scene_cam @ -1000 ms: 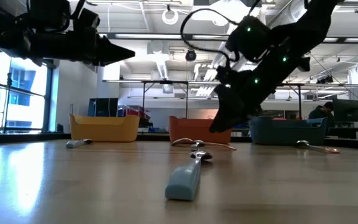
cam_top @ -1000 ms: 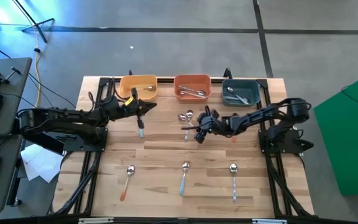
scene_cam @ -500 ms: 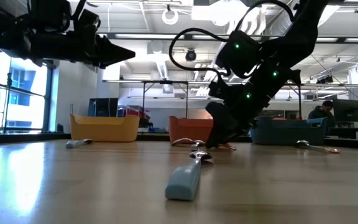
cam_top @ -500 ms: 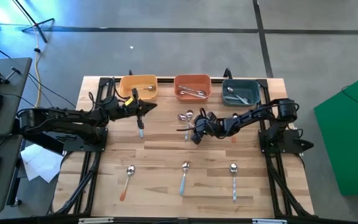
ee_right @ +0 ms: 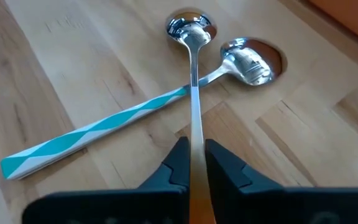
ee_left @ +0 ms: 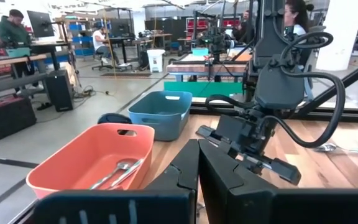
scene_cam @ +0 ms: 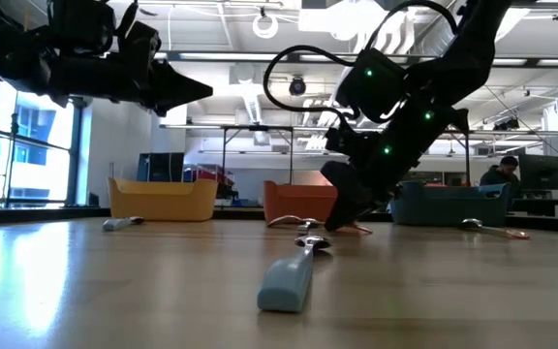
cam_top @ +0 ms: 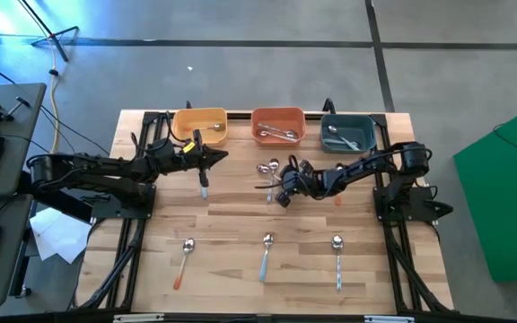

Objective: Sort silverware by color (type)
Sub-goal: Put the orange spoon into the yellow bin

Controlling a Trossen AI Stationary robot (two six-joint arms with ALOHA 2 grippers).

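Note:
Two spoons lie crossed on the table in front of the orange bin (cam_top: 278,126). One has a metal bowl and an orange handle; the other has a light blue striped handle (ee_right: 92,134). My right gripper (ee_right: 194,146) is down at the table (cam_top: 282,191), shut on the first spoon. My left gripper (cam_top: 223,154) hovers shut and empty near the yellow bin (cam_top: 200,126), above a blue-handled spoon (cam_top: 203,184). Three more spoons lie in a near row: orange-handled (cam_top: 184,260), blue-handled (cam_top: 266,254), silver (cam_top: 337,258). My right gripper pinches the spoon's orange handle (ee_right: 193,127) between its two fingers, well back from the bowl. The fingers slant down from the table's right side, and the handle runs out forward between them. The spoon lies on the table, its stem crossing over the blue-striped spoon.
The dark teal bin (cam_top: 348,132) stands at the far right, and all three bins hold spoons. A small orange piece (cam_top: 337,199) lies under the right arm. Bare wood stretches between the crossed spoons and the near row. People and desks show in the room behind.
My right gripper has come down to the table and a little toward its left edge, onto the crossed spoons, where it now has the orange handle between its fingers. The spoons lie where they were.

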